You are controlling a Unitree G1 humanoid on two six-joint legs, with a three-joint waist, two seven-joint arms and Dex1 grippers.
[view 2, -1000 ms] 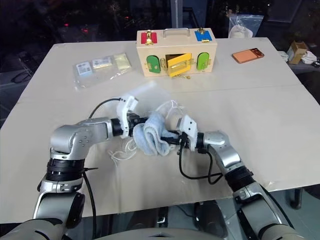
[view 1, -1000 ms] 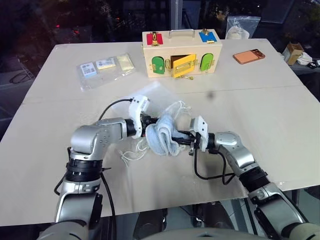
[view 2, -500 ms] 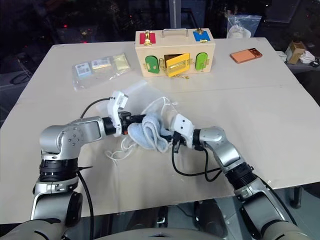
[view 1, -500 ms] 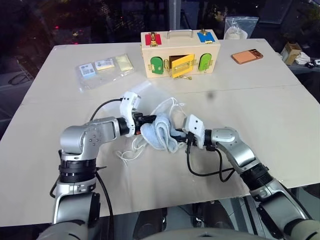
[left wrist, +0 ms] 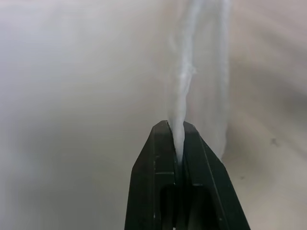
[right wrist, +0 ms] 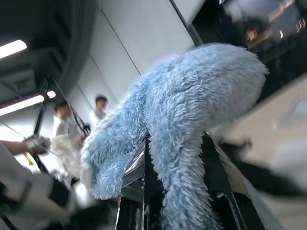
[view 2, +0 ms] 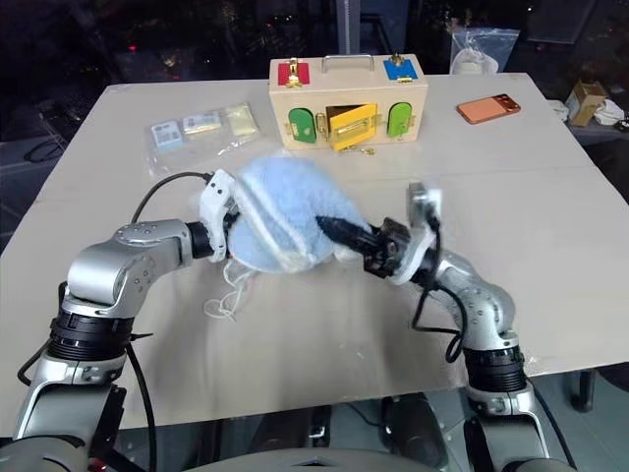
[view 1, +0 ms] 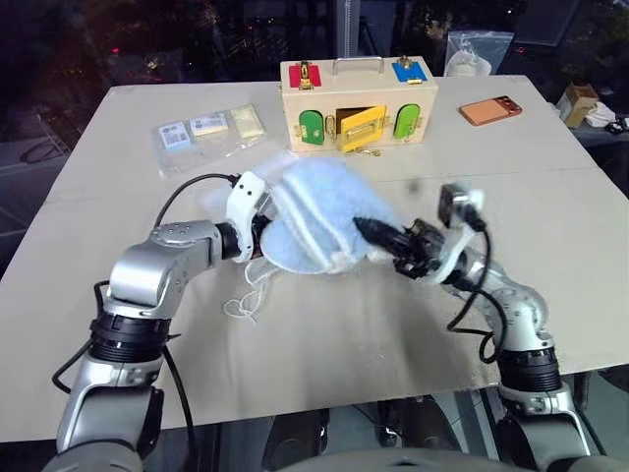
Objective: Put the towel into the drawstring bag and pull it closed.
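Towel [view 1: 319, 216] hung above tabletop [view 1: 550, 216], between both hands. Right fingers [right wrist: 211, 163] pinched towel; left fingers [left wrist: 165, 143] shut on bag [left wrist: 184, 72] (thin, floppy). Towel looked soft, light; grab thick fold.

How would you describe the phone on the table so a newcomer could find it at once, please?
Start at the wooden latch box at the table's far edge. Toward the robot's right of it lies the phone, flat and alone. It is the only copper-coloured slab there.

light-blue fluffy towel [view 1: 324, 221] raised outside sheer white drawstring bag [view 1: 295, 187].
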